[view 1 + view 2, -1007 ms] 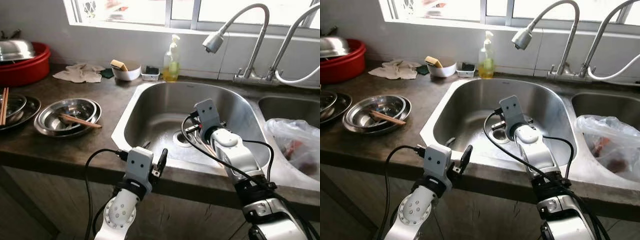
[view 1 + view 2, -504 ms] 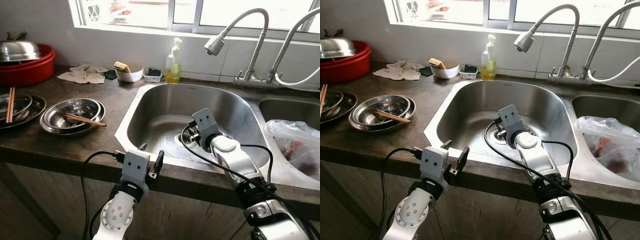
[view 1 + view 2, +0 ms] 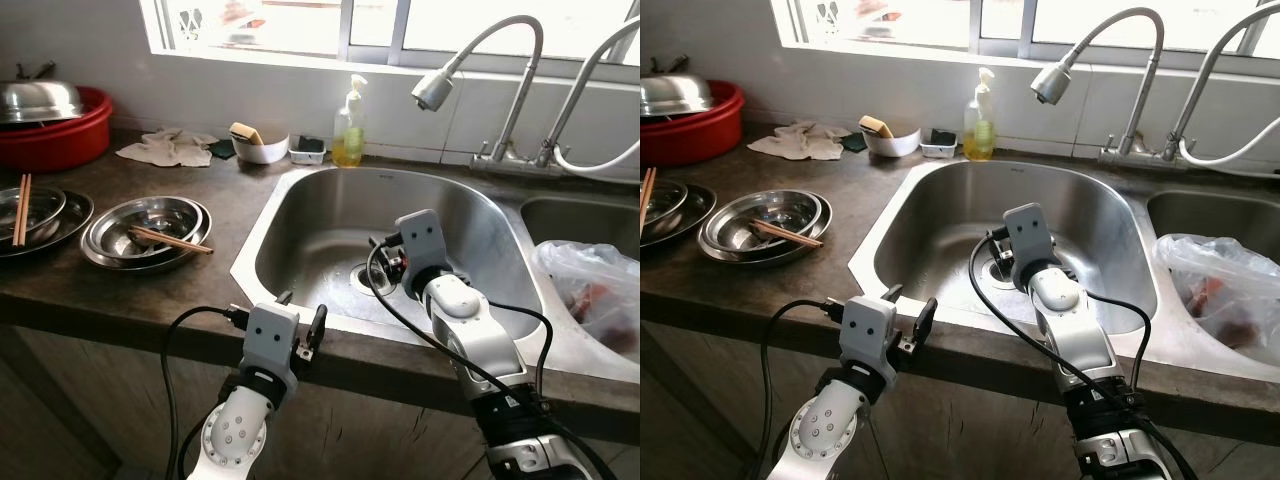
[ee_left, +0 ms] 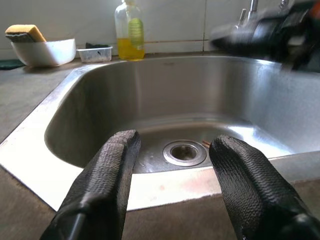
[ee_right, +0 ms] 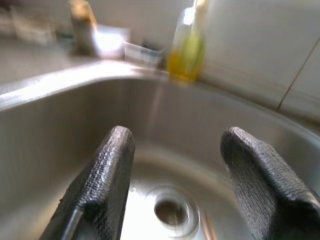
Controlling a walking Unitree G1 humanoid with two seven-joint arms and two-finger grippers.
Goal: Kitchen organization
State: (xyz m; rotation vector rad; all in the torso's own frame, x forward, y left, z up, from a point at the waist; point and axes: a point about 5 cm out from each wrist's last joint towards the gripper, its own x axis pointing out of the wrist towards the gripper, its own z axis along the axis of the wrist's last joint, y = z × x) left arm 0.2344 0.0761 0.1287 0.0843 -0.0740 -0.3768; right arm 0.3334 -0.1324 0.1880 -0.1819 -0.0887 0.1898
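A steel sink (image 3: 330, 215) is set in the dark counter, its drain (image 3: 365, 278) at the middle. My right gripper (image 3: 386, 263) hangs above the sink, higher than its rim, open and holding nothing (image 5: 175, 137). My left gripper (image 3: 303, 310) is at the counter's front edge, open and empty, looking into the sink (image 4: 175, 140). A thin brown stick end (image 4: 205, 144) lies beside the drain (image 4: 184, 152). On the counter to the left, a stack of steel bowls (image 3: 100, 250) holds a pair of chopsticks (image 3: 170, 240).
Further left, more steel bowls (image 3: 70, 215) hold chopsticks (image 3: 20, 195), with a red basin (image 3: 60, 140) behind. A rag (image 3: 165, 148), white bowl (image 3: 258, 150) and soap bottle (image 3: 348, 125) line the back. A faucet head (image 3: 435, 88) overhangs the sink; a plastic bag (image 3: 590, 285) fills the right basin.
The head view has shifted slightly. My right gripper has moved a little, mostly level, above the sink and its wrist view is blurred by motion. The left gripper stays at the counter edge.
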